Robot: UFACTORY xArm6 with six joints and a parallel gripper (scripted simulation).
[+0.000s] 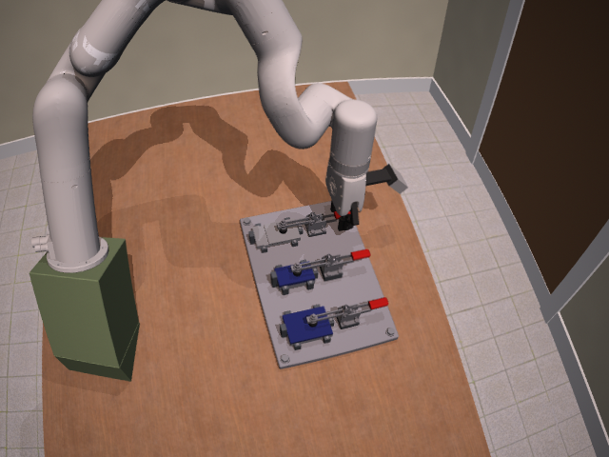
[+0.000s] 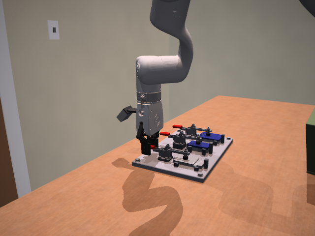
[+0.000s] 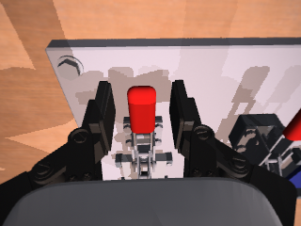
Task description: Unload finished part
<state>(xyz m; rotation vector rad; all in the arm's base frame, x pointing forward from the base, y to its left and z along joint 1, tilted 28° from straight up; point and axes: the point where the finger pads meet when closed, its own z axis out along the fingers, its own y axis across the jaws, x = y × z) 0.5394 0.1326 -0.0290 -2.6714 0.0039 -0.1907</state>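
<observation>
The grey fixture plate (image 1: 320, 285) holds three nests. The finished part (image 1: 272, 234), plain grey, lies in the far nest under its clamp arm; it also shows in the exterior view (image 2: 185, 162). Two blue blanks (image 1: 293, 275) (image 1: 307, 325) lie in the middle and near nests with their clamp arms down on them. My gripper (image 1: 346, 221) is low at the far clamp's red handle (image 3: 141, 113). In the wrist view my gripper (image 3: 142, 95) is open and straddles the handle, with a gap on each side.
The other two clamp handles (image 1: 360, 254) (image 1: 378, 303) stick out to the right of the plate. The arm's green base (image 1: 83, 305) stands at the table's left. The table's right edge is close to the plate.
</observation>
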